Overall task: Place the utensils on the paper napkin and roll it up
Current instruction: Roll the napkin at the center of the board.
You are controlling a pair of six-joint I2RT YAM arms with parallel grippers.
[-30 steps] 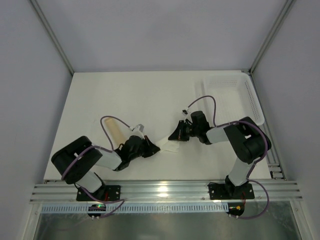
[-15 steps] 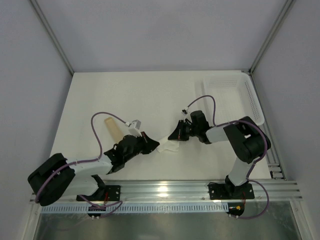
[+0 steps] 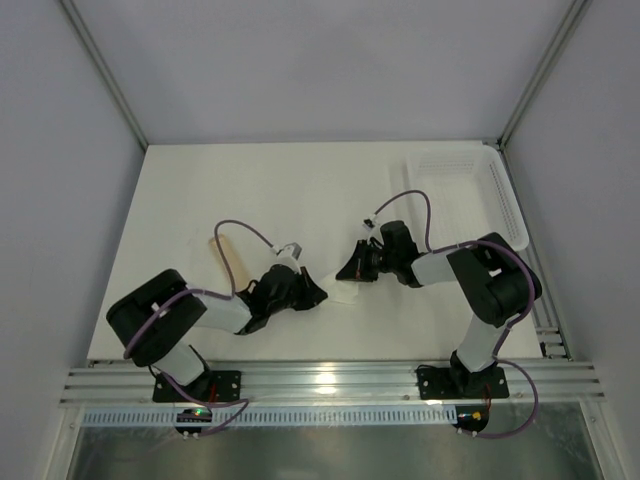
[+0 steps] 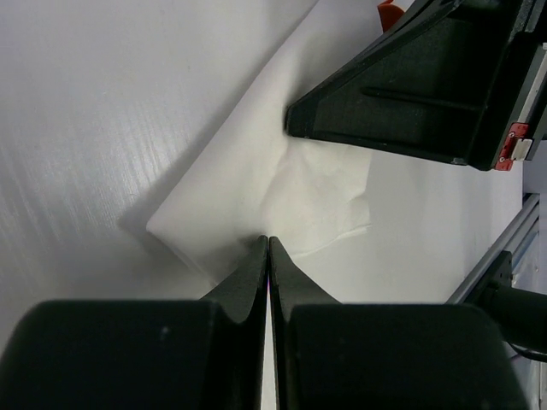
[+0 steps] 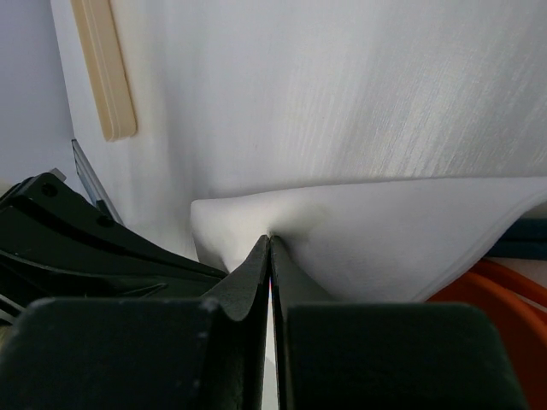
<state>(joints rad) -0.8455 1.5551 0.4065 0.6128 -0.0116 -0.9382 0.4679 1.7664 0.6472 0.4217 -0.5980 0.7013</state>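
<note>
Both grippers are closed on the napkin [image 4: 256,162]. Your left gripper [image 4: 267,242] pinches its near edge, with a crease running out from the tips. Your right gripper [image 5: 270,241] pinches a raised fold on the far side. The napkin lies rumpled between the two, toward the front of the table [image 3: 300,190]. The stick [image 5: 104,68] lies flat, well apart to the left and not on the paper. An orange part [image 5: 504,299] shows past the napkin's edge by the right gripper; you cannot tell what it is.

Expect the napkin to be very light, soft and quick to crease or tear. Pull it gently and hold it by edges or corners with thin pinches. The stick looks stiff, light and flat, so take it across its narrow width.

No writing can be read. A red tag [image 4: 513,141] on the right gripper is too small to make out.
</note>
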